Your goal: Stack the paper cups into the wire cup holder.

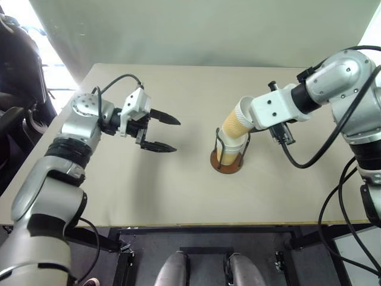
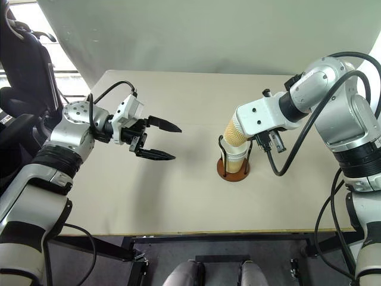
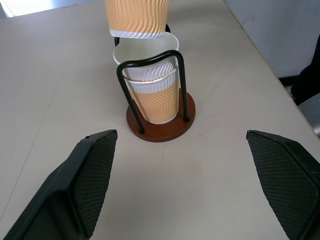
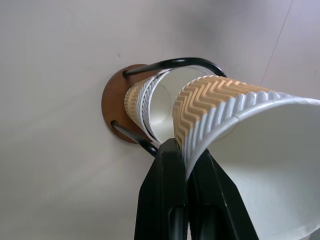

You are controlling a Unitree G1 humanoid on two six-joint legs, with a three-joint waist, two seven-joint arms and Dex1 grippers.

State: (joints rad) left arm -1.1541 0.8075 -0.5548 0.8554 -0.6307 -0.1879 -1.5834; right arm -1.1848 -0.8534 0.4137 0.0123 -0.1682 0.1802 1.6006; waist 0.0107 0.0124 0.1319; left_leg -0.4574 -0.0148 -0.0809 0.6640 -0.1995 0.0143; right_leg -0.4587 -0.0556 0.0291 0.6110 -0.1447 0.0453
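Observation:
The wire cup holder [image 1: 227, 162], a reddish-brown disc with dark wire loops, stands right of the table's middle. Two nested paper cups [image 3: 152, 100] sit upright inside it. A third paper cup [image 1: 236, 123] hangs tilted just above them, its bottom over the mouth of the top cup. My right gripper [image 4: 184, 152] is shut on this cup's rim wall, one finger inside and one outside. My left gripper [image 1: 174, 135] hovers open and holds nothing, well to the left of the holder, its fingers [image 3: 92, 175] pointing towards it.
The beige table [image 1: 178, 196] has its front edge close to me and a pale wall behind its far edge. A dark chair [image 2: 24, 71] stands beyond the table's left end. Black cables [image 1: 309, 158] hang off my right arm.

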